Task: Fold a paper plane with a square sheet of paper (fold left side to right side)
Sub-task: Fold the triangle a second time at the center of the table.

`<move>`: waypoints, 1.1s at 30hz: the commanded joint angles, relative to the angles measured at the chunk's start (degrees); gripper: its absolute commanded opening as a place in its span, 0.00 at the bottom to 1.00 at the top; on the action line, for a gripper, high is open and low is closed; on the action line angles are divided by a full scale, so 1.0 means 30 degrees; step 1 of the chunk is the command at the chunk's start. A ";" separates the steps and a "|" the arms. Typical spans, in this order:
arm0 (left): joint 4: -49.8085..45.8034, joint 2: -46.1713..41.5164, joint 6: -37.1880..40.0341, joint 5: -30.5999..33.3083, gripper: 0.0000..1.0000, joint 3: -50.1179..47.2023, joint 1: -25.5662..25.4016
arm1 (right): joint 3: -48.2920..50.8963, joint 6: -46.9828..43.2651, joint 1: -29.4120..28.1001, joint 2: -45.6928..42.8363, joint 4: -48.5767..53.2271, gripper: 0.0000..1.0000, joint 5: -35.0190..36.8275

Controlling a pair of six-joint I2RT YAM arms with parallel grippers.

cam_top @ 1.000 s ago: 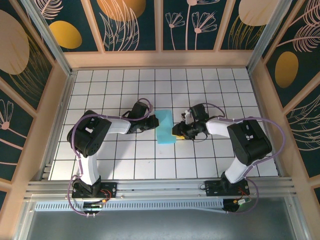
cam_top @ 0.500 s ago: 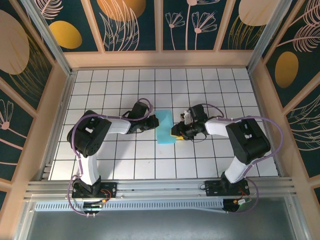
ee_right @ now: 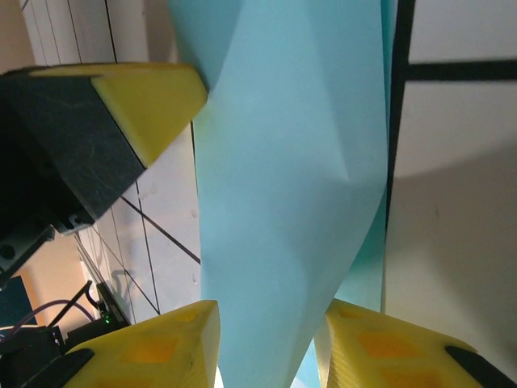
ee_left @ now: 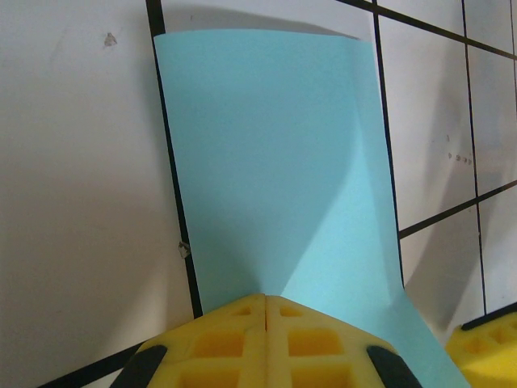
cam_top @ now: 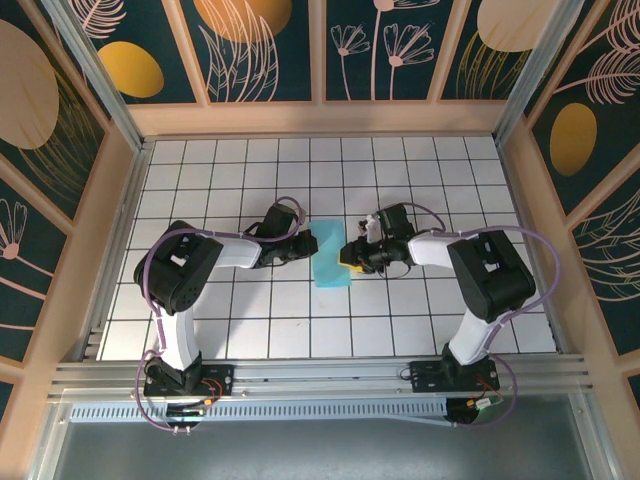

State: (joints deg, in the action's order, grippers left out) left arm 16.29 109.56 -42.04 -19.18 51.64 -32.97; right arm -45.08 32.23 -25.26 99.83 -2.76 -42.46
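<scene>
Condition: the square sheet of paper (cam_top: pixel 332 258) lies between the two grippers as a narrow doubled strip, its upper layer bowed and not yet flat. It sits on the white tiled table (cam_top: pixel 260 330).

Left gripper (cam_top: pixel 306 246): the wrist view shows its yellow fingers (ee_left: pixel 242 339) together, tips meeting on the near edge of the sheet (ee_left: pixel 275 162), which runs straight ahead of them. It appears to be pinning that edge down. Whether a layer is also pinched between the tips cannot be told.

Right gripper (cam_top: pixel 349 258): it stands at the opposite long edge. Its wrist view shows the fingers (ee_right: pixel 161 347) apart, with the raised, twisted layer of paper (ee_right: pixel 283 178) rising between them. No firm clamp is visible, and contact with either pad is uncertain. Beyond the paper, ahead and to one side, is a finger of the left gripper (ee_right: pixel 137 97).

Assessment: the step in hand appears to be closing the left-to-right fold.

Recommendations:
- Keep the left tips pressed down so the lower layer cannot slide.
- Bring the free edge onto the edge beneath the right fingers before any pressing, because a skewed overlap would carry into every later fold.
- Flatten the bow from the fold line outward and remove the twist first, or it will set as a stray crease.
- Press lightly, as thin paper buckles easily.
</scene>
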 commanded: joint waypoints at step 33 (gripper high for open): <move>-0.0751 -0.0097 0.0713 0.0060 0.04 -0.0509 -0.0080 | -0.2268 0.0194 0.1181 0.2554 -0.2010 0.33 -0.0701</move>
State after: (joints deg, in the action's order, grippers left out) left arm 16.49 109.54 -41.15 -19.25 51.53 -32.97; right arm -49.65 34.48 -22.31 106.17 -8.05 -43.42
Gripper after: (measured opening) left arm 0.049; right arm 0.331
